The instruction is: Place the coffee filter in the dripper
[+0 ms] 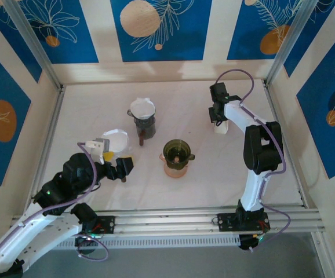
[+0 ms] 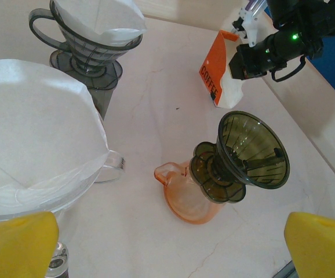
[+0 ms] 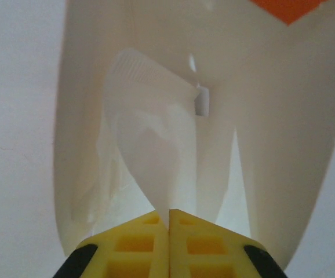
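While the right gripper (image 3: 168, 227) presses its yellow jaws tight on the thin lower edge of a white coffee filter (image 3: 150, 145), most of that filter sits inside the mouth of the white filter bag (image 3: 272, 145). The bag stands at the far right of the table (image 1: 214, 174).

The target is an empty olive-green dripper (image 2: 252, 150). It sits on an orange carafe (image 2: 185, 200) in the middle of the table, well apart from the bag.

The left gripper (image 1: 125, 167) hangs near the front left with its jaws wide and holding nothing. Just beside it is a clear dripper lined with paper (image 2: 34, 145), and a dark lined dripper (image 2: 92, 35) stands behind that.

Several things could go wrong from here:
- **Slip or tear:** the bite is on a sliver of paper, so the filter may slip free or rip as it is drawn out.
- **Extra filters:** neighbouring filters packed against it may drag out with it.
- **Bag tipping:** nothing pins the bag, so it may lift or topple with the pull.
- **Poor seating:** the filter looks folded flat. If lowered unopened, it would probably lie across the rim instead of seating in the cone.
- **Knocked dripper:** a careless descent could push the dripper off its carafe.
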### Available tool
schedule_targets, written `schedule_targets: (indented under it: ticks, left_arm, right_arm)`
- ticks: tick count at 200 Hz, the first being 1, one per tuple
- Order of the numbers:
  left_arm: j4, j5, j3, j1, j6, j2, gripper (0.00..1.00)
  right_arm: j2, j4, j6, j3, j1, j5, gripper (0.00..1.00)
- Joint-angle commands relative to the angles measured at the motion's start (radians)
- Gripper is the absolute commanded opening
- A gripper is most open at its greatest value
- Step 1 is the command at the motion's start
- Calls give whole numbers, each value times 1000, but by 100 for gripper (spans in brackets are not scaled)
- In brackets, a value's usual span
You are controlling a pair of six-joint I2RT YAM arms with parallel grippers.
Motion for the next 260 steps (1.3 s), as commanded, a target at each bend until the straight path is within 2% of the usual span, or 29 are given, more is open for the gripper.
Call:
schedule_targets:
  ticks: [1,78,129,151,170,217,260]
  left_arm:
    - [10,20,10,9,-10,-9,100]
    - [11,31,13,9,-10,-23,100]
    - [-4,51,49,9,14,-24,100]
    - [-15,51,67,9,29,-27,100]
    - [-20,48,75,9,36,-31,100]
    - [-10,57,73,8,44,-25,100]
    - [-6,90,79,8,53,4,100]
  right_arm:
    - [-32,18,6,-2,9,19,0]
    - [-266,-44,100,-80,60,22,0]
    - [-576,-166,168,-168,208,-13,0]
    - [-690,-287,194,-133,284,-134,0]
    - [-720,-434,214,-49,332,-255,0]
    - [-665,-709,281,146,365,-561,0]
    - [-546,-808,350,222,383,-682,0]
